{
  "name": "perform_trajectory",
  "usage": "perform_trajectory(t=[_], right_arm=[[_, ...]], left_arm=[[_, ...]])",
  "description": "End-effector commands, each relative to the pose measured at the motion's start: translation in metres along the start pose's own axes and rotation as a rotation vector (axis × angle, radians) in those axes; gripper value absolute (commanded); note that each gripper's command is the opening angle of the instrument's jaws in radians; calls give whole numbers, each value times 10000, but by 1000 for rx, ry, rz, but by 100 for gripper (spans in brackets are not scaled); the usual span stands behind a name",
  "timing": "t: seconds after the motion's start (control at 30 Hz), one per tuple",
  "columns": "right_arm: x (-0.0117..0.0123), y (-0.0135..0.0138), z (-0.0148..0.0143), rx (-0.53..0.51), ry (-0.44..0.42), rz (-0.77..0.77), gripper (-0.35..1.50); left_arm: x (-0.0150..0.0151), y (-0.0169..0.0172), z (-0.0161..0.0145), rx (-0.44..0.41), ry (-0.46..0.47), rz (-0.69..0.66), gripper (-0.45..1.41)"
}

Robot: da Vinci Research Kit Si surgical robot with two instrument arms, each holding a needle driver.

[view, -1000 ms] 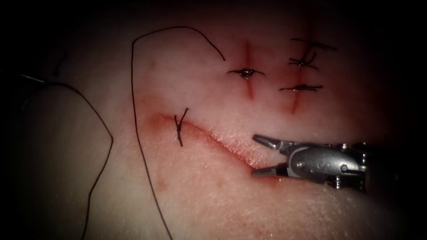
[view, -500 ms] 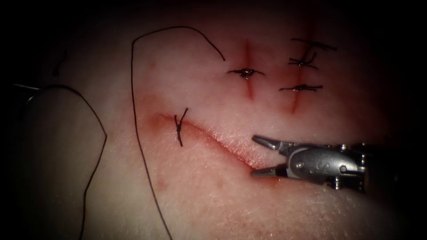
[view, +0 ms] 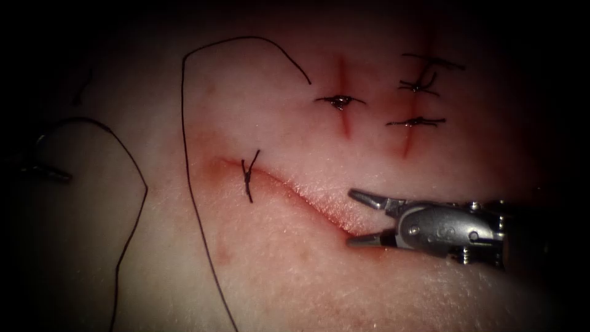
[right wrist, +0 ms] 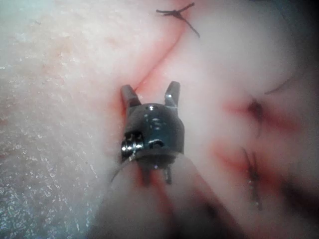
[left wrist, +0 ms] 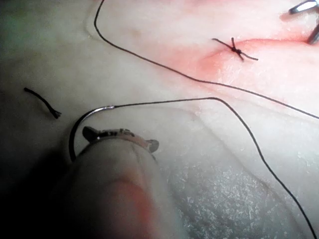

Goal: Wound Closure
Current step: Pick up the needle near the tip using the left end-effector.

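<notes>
While the right claw (view: 361,217) sat with its jaws spread wide over the right end of the cut (view: 307,200), holding nothing, the left claw (left wrist: 119,138) was way off to the left, open beside the needle (left wrist: 82,124), not gripping it. The needle was clear of the tissue (view: 295,276). Thread (view: 184,154) trailed loose from it across the surface, past the knotted stitch (view: 247,175).

Right pincer (right wrist: 151,95): jaws spread apart, holding nothing, one tip on either side of the cut (right wrist: 158,59) in the tissue (right wrist: 60,99). A tied stitch (right wrist: 175,13) crosses the cut beyond the tips. Red fluid (right wrist: 259,110) marks neighbouring cuts.
</notes>
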Motion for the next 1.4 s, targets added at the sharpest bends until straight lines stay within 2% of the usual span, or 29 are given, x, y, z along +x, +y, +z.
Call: perform_trajectory(t=[0.03, 0.27, 0.53, 0.57, 0.6, 0.63, 0.73, 0.93, 1.13, 1.23, 1.33, 1.37, 1.4], right_arm=[[1, -2, 11, -1, 3, 1, 148], [2, -5, 8, 0, 3, 0, 147], [3, -5, 8, -1, 3, 13, 147], [3, -6, 8, -1, 2, 13, 147], [3, -6, 8, -1, 2, 12, 147], [3, -7, 8, -1, 2, 12, 147], [4, -11, 7, -1, 3, 10, 147], [7, -13, 3, 1, 3, 27, 142], [12, -11, -3, 6, 3, 51, 142], [17, -8, -7, 12, 4, 98, 142], [22, -8, -14, -9, -11, 152, 140], [24, -8, -18, -25, -12, 199, 133], [27, -7, -24, -59, 1, 320, 120]], left_arm=[[-2, 1, 8, 4, 0, -3, 78], [-12, -9, 6, 1, -2, -21, 76], [-22, -19, 16, -1, -13, -45, 64], [-22, -21, 18, -4, -11, -49, 56], [-23, -24, 20, -17, -12, -53, 37], [-23, -26, 21, -38, -10, -65, -5], [-21, -32, 28, -135, -3, -89, -45], [-24, -38, 27, -165, -6, -149, -45], [-20, -38, 18, -130, -21, -153, -45], [-7, -27, 11, -122, 44, -157, -45], [14, -10, 5, -156, 127, -135, -45], [23, -1, 3, -172, 157, -127, -45], [37, 13, 3, -208, 213, -111, -45]])
